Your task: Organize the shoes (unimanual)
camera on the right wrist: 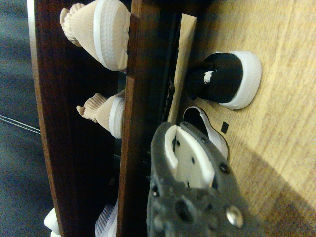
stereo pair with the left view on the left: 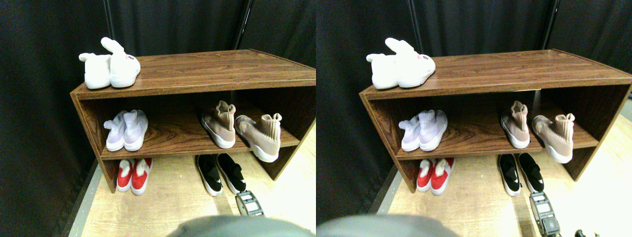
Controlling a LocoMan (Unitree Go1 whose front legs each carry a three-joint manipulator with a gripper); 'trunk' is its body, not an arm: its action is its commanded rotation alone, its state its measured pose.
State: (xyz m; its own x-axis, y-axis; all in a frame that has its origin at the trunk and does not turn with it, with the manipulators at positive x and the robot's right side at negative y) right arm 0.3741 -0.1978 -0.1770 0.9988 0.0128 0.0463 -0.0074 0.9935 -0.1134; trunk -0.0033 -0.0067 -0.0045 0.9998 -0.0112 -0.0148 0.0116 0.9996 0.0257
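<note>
On the middle shelf at the right are the tan knit sneakers. One tan sneaker (stereo pair with the left view on the left: 219, 124) (camera on the right wrist: 106, 113) stands straight. The other tan sneaker (stereo pair with the left view on the left: 259, 137) (camera on the right wrist: 103, 29) is askew, its heel hanging over the shelf's front edge. Under the shelf, on the floor, the black slip-ons (stereo pair with the left view on the left: 220, 173) lie side by side, toes pointing out. My right gripper (stereo pair with the left view on the left: 249, 203) (camera on the right wrist: 185, 143) hovers low over the floor just in front of them. In the wrist view one black slip-on (camera on the right wrist: 227, 79) shows whole, and the other slip-on (camera on the right wrist: 210, 131) is partly hidden behind the jaw.
The brown wooden shelf unit (stereo pair with the left view on the left: 197, 74) stands against a black curtain on a light wood floor. White bunny-ear slippers (stereo pair with the left view on the left: 109, 66) sit on its top at the left. Lavender sneakers (stereo pair with the left view on the left: 127, 129) are on the middle shelf, and red-and-white shoes (stereo pair with the left view on the left: 133, 175) are on the floor below them.
</note>
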